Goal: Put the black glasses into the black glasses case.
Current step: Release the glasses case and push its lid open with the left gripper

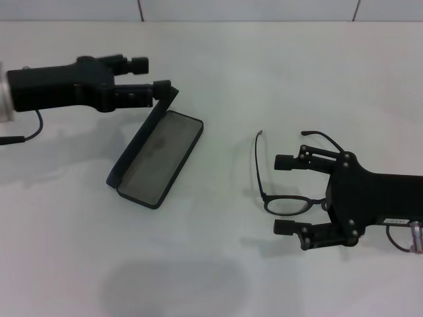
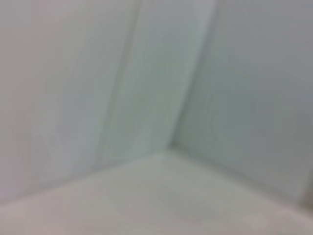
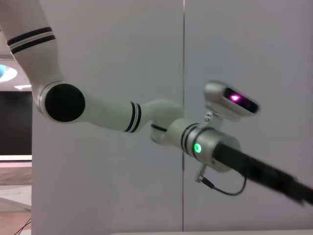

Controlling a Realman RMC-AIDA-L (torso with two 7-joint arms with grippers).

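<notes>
In the head view the black glasses case (image 1: pixel 158 158) lies open on the white table (image 1: pixel 218 277), grey lining up, its lid (image 1: pixel 142 135) standing up on the left side. My left gripper (image 1: pixel 153 74) is at the lid's far corner, wide open, with its lower finger (image 1: pixel 142 94) against the lid's edge and nothing between the fingers. The black glasses (image 1: pixel 287 205) lie on the table to the right, temple arms pointing away. My right gripper (image 1: pixel 284 195) is open, with one finger on each side of the frame. Neither wrist view shows the glasses or the case.
The right wrist view shows my left arm (image 3: pixel 146 117) against a pale wall. The left wrist view shows only a blurred pale wall corner. The table's back edge meets the wall (image 1: pixel 251 10) at the top of the head view.
</notes>
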